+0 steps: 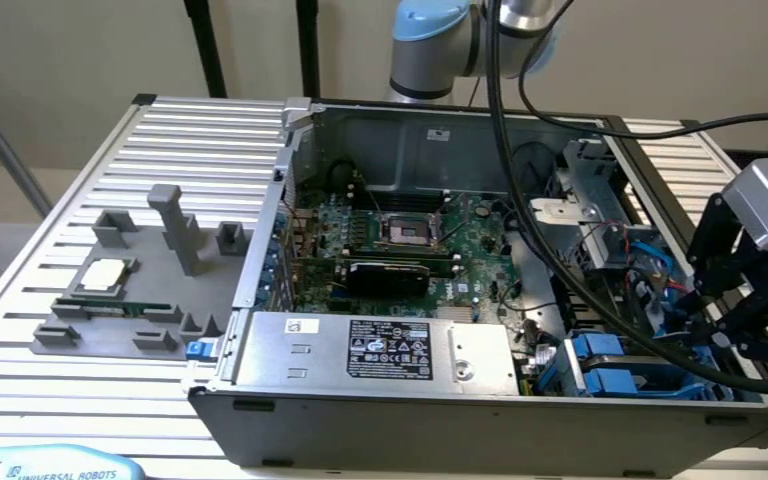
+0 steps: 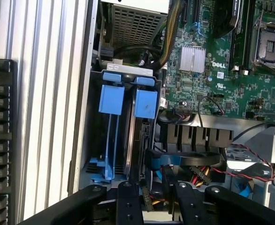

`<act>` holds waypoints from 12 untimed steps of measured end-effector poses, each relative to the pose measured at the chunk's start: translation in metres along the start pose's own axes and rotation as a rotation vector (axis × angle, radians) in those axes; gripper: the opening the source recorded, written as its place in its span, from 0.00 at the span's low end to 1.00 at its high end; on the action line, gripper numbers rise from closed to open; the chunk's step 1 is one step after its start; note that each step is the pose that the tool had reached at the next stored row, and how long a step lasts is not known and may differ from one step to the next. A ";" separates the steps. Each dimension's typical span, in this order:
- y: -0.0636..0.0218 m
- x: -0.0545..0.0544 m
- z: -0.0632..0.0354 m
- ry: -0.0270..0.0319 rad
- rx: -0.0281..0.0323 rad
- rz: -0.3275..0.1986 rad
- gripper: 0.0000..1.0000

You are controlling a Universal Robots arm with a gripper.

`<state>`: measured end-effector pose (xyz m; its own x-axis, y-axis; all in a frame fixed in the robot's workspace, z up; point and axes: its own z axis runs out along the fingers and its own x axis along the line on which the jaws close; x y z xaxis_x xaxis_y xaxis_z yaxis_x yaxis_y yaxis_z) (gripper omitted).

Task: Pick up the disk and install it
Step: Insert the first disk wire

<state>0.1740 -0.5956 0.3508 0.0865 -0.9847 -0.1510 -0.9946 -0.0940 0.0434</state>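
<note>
Job: pick up the disk and fit it into the computer case [image 1: 267, 250].
Disk [image 2: 145, 104]: down in the drive bay [image 2: 128, 70], in a corner of the case, blue end showing and a dark body behind it.
Neighbour: another blue carrier [image 2: 111, 98] just beside it, on the side nearer the case wall.
Which one is the disk: not sure; taken here as the one in line with the gripper, on the motherboard [image 2: 212, 70] side.
Done so far: looks like the disk is in its slot, its blue end about level with the neighbour's. A guess, not a sure thing.
Left to do: maybe little or nothing; can't tell if the disk is pushed all the way in.
Gripper [image 2: 156, 188]: fingers spread apart, nothing between them, only cables [image 2: 201, 174] far below. Not touching the disk.
Gripper place: above the bay, over the end away from the blue handles.
Arm [image 1: 431, 45]: coming in from behind the case, wrist hanging over the exterior view's right side of the case, pointing down into it.
Tray of parts [image 1: 57, 340]: on the exterior view's left, well apart from the gripper.
</note>
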 end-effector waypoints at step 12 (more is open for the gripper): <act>-0.0016 0.004 0.0011 -0.0103 0.0190 -0.058 0.34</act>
<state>0.1758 -0.5990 0.3491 0.1433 -0.9762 -0.1629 -0.9889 -0.1477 0.0155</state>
